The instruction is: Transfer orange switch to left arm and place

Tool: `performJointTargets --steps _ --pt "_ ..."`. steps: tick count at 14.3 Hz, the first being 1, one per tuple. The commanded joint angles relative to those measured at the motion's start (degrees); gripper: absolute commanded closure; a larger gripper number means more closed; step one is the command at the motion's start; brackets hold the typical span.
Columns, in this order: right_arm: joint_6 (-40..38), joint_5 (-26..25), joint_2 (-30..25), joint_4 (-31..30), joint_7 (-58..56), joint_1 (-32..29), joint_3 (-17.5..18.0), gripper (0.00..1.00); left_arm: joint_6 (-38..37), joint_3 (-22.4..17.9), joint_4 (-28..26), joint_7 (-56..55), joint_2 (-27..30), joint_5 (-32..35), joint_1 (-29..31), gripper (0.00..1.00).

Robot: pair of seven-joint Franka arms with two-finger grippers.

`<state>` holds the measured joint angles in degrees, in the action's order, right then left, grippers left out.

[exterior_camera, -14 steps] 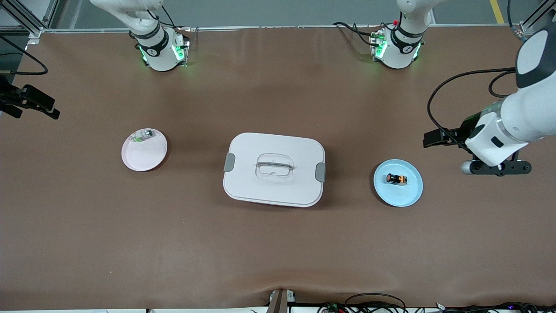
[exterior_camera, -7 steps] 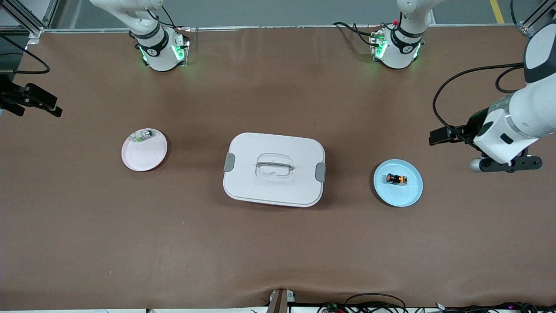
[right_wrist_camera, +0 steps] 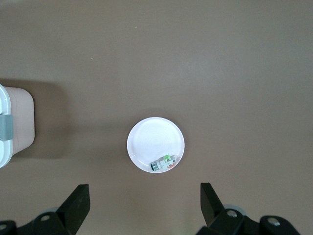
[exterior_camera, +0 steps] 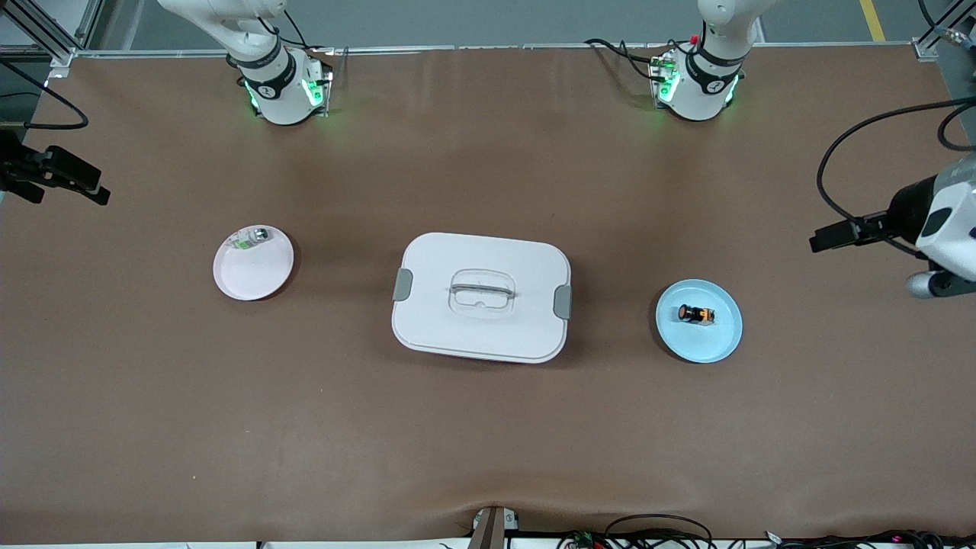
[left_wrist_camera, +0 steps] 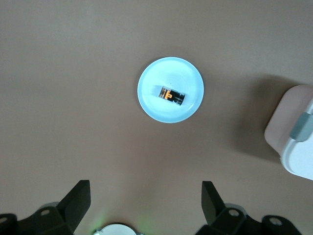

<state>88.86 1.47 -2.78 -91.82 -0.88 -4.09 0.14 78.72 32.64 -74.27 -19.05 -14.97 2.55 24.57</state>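
The orange switch (exterior_camera: 696,314) (left_wrist_camera: 172,95) lies on its side in a small blue plate (exterior_camera: 717,345) (left_wrist_camera: 188,78) toward the left arm's end of the table. The white box (exterior_camera: 457,328) (left_wrist_camera: 298,142) (right_wrist_camera: 14,122) sits at the table's middle, lid on. My left gripper (left_wrist_camera: 145,185) hangs open and empty high over bare table, off to the side of the blue plate; its white hand (exterior_camera: 945,221) shows at the front view's edge. High over the table by a pink plate (exterior_camera: 252,278) (right_wrist_camera: 151,137), my right gripper (right_wrist_camera: 145,187) is open and empty too.
A small green-and-silver clear part (exterior_camera: 252,239) (right_wrist_camera: 164,163) lies in the pink plate toward the right arm's end. Cables (exterior_camera: 854,137) loop from the left arm's hand. Brown table surface surrounds the box and both plates.
The left arm's hand has drawn away from the blue plate toward its end of the table, now partly out of the front view. The right arm has barely shifted. Switch and box stay put.
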Motion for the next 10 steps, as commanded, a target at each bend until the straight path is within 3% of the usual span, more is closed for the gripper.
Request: performJointTargets --steps 1,2,7,10 --pt "-0.97 0.03 0.05 0.85 0.27 -0.3 0.39 0.0 -1.02 -18.87 -1.93 1.56 7.14 -6.24 -15.37 0.0" --pt "-0.97 0.03 0.05 0.85 0.27 -0.3 0.39 0.0 -1.11 -21.97 -2.02 2.52 7.5 -6.33 -17.86 0.0" --pt "-0.97 0.03 0.14 0.68 0.27 -0.3 0.39 0.0 4.42 -22.97 -13.69 4.37 15.74 -3.78 -20.96 0.0" --pt "-0.97 0.03 0.23 0.59 0.18 -0.3 0.39 0.0 3.99 -28.58 -14.86 4.46 16.47 -3.69 -25.87 0.0"
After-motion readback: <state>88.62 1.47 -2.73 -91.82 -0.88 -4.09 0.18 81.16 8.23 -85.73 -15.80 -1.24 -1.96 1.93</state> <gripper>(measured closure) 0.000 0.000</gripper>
